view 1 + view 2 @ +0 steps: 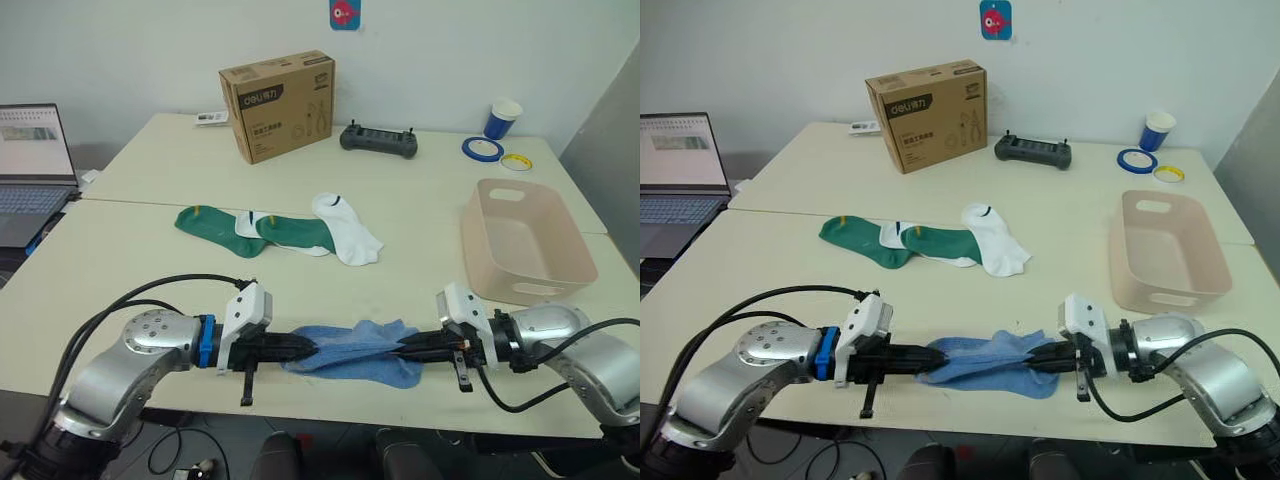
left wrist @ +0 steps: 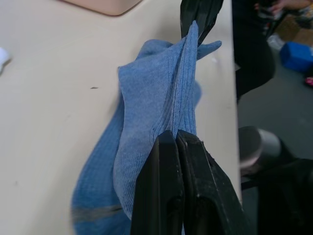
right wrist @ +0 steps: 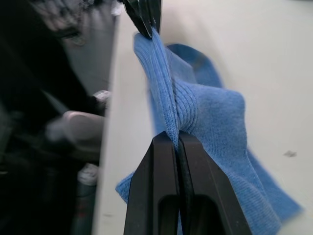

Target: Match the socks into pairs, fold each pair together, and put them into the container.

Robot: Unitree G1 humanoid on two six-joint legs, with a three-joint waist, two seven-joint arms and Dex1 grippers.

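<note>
While the light blue socks [image 1: 352, 352] are lying bunched at the near edge of the table [image 1: 130, 250], they are gripped from both ends.

Left gripper [image 1: 306, 349]: the fingers are pressed together on the left end of the light blue socks, with the fabric pinched between the black tips, as is seen in the left wrist view.

Right gripper [image 1: 410, 347]: the fingers are clamped on the right end of the same blue fabric; a ridge of cloth is drawn taut between the two grippers.

Light blue socks: one sock is laid over the other, and part of the fabric is raised off the table along the line between the grippers, while the rest is spread flat below it.

Dark green socks [image 1: 255, 230]: two are laid side by side near the middle of the table, well apart from the blue ones; an orange tab is seen on the left one.

White socks [image 1: 345, 228]: one is spread just right of the green pair and touches it; the other is partly covered between the green socks.

Container [image 1: 524, 240]: the pale pinkish tub is set at the right side of the table, beyond the right gripper, and nothing is seen inside it.

Far side of the table: a cardboard box [image 1: 278, 104], a black controller [image 1: 378, 139], a blue cup [image 1: 503, 119] and two tape rolls [image 1: 497, 153] are placed there.

Laptop [image 1: 33, 170]: it is open on a separate surface at the left.
</note>
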